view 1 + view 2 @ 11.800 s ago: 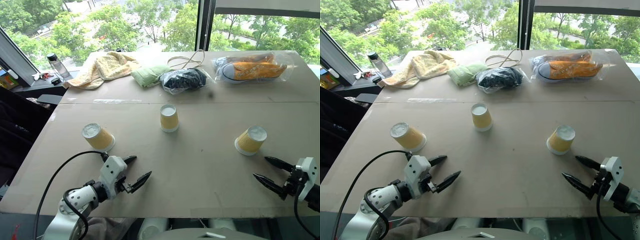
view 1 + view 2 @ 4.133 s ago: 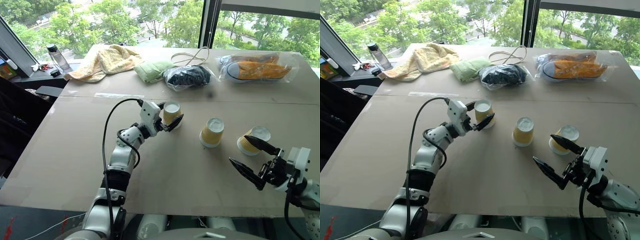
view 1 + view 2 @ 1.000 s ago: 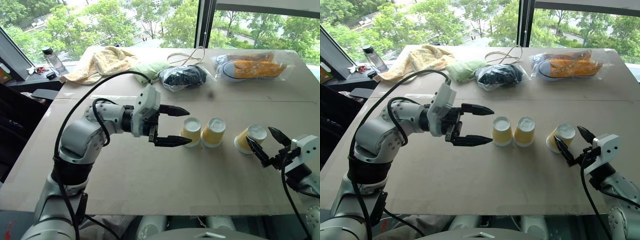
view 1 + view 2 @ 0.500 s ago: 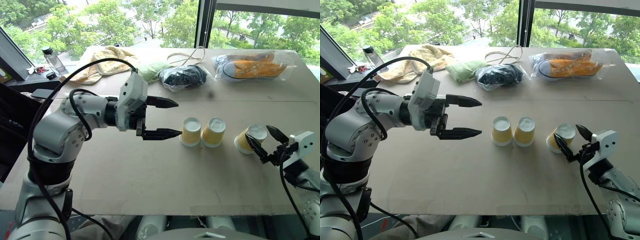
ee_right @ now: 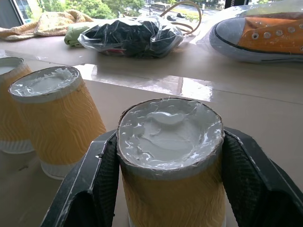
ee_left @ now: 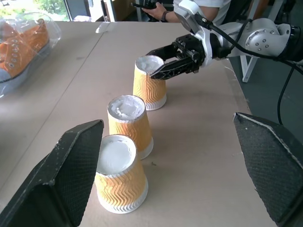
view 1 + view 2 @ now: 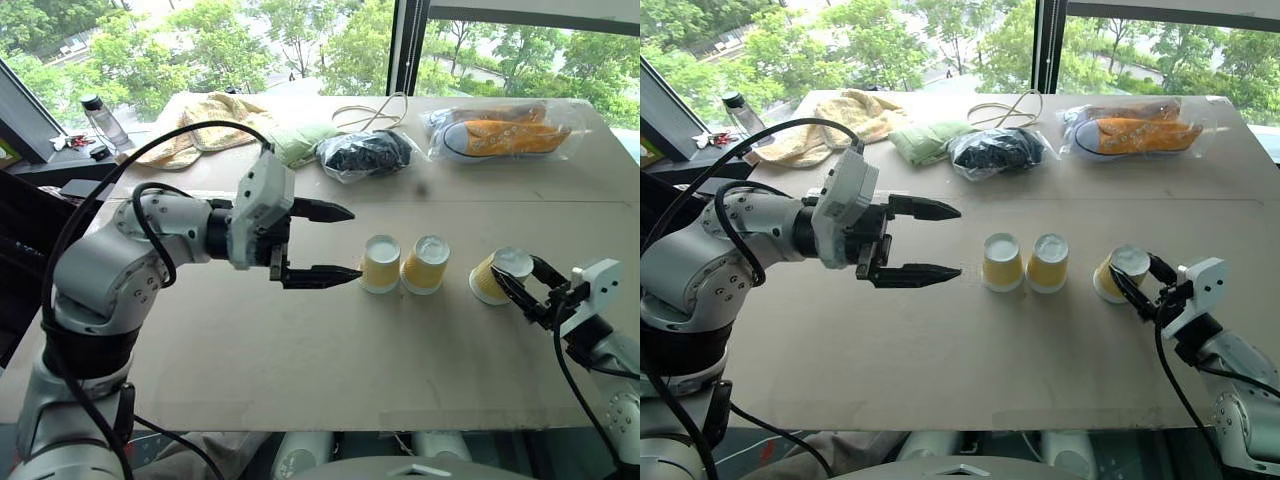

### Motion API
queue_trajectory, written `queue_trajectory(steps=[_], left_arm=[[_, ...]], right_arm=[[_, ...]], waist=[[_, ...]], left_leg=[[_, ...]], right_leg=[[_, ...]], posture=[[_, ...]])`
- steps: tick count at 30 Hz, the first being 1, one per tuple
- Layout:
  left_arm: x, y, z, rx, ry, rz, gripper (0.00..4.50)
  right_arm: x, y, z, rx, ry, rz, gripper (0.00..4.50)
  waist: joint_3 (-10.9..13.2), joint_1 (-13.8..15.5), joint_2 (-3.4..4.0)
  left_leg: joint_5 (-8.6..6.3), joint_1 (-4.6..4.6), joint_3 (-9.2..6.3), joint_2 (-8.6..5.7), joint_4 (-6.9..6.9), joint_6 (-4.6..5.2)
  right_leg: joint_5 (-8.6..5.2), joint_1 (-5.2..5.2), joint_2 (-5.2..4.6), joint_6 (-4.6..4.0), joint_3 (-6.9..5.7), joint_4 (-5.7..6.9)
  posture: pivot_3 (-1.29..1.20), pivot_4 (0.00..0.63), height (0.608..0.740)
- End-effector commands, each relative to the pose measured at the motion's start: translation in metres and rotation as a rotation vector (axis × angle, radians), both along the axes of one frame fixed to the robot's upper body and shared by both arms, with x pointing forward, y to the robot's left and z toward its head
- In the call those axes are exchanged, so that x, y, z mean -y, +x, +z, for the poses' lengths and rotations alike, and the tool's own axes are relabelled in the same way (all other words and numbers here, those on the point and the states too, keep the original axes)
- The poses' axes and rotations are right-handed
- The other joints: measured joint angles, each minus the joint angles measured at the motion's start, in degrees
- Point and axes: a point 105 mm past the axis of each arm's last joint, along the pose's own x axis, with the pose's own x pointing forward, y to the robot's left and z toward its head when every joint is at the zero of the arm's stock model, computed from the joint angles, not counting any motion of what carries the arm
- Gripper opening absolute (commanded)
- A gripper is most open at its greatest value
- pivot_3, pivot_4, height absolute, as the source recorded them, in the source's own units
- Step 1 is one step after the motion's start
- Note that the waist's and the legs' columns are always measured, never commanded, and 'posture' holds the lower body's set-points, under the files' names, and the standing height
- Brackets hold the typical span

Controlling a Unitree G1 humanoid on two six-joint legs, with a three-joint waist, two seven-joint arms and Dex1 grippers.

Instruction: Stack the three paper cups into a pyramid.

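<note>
Where the brown cardboard-covered table runs toward its near edge, we log a broad bare stretch; its far edge holds a yellow towel, a clear bag with an orange sneaker and a dark plastic-wrapped bundle. Our left gripper hangs above the table, jaws spread wide, just short of the row of three yellow-tan ribbed paper cups. The two upside-down cups stand side by side, touching. Apart from them, the third cup stands, pinched between the black fingers of our right gripper. Our right wrist view shows both pads pressed on its sides; our left wrist view adds a seated person behind.
</note>
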Motion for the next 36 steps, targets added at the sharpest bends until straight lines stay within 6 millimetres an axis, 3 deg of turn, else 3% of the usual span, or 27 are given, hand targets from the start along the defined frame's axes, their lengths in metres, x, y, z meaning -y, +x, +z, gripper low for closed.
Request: queue_trajectory(steps=[1, 3, 6, 11, 17, 27, 36], left_arm=[[-0.009, -0.001, 0.007, 0.051, 0.006, 0.025, 4.50], [-0.011, -0.002, 0.007, 0.052, 0.008, 0.032, 4.50], [-0.016, -0.003, 0.009, 0.057, 0.013, 0.056, 4.50], [-0.019, -0.004, 0.010, 0.063, 0.007, 0.085, 4.50], [-0.021, -0.005, 0.009, 0.072, 0.005, 0.102, 4.50], [-0.021, -0.006, 0.007, 0.073, 0.012, 0.117, 4.50], [-0.020, -0.007, 0.006, 0.069, 0.011, 0.117, 4.50]], right_arm=[[-0.008, 0.005, 0.029, 0.062, -0.005, 0.060, 2.27], [-0.013, 0.010, 0.043, 0.072, -0.012, 0.093, 2.27], [-0.035, 0.018, 0.082, 0.116, -0.056, 0.218, 2.27], [-0.063, 0.015, 0.106, 0.069, -0.001, 0.374, 2.27], [-0.093, 0.015, 0.108, 0.024, 0.024, 0.497, 2.27], [-0.113, 0.015, 0.102, 0.001, 0.025, 0.571, 2.27], [-0.119, 0.019, 0.099, 0.001, 0.003, 0.587, 2.27]], waist=[[0.0, 0.0, -0.01], [0.0, 0.1, -0.01], [0.2, -0.1, 0.11], [0.3, 0.3, -0.10], [0.4, 0.1, -0.15], [0.4, 0.0, -0.14], [0.4, 0.1, -0.14]], left_leg=[[0.00, 0.00, 0.00, 0.01, 0.00, 0.00], [0.00, 0.00, 0.00, 0.01, 0.00, 0.00], [0.00, 0.00, 0.05, 0.00, 0.01, 0.00], [0.00, -0.09, -0.06, 0.08, -0.02, 0.00], [0.00, -0.20, -0.08, 0.05, -0.04, 0.00], [0.00, -0.18, -0.05, 0.06, -0.04, 0.00], [0.00, -0.19, -0.05, 0.05, -0.04, 0.00]], right_leg=[[0.00, 0.00, 0.00, 0.00, 0.00, 0.00], [-0.07, 0.00, 0.00, -0.12, -0.01, 0.00], [-0.08, 0.00, -0.02, -0.15, 0.03, 0.00], [0.04, -0.06, -0.04, 0.05, -0.09, -0.01], [0.06, -0.06, -0.21, 0.06, -0.06, -0.15], [0.06, -0.07, -0.17, 0.07, -0.02, -0.19], [0.06, -0.07, -0.15, 0.07, -0.02, -0.19]], posture=[[0.00, 0.150, 0.740], [0.00, 0.150, 0.740], [0.00, 0.150, 0.740], [0.00, 0.150, 0.740], [0.00, 0.150, 0.740], [0.00, 0.150, 0.740], [0.00, 0.150, 0.740]])
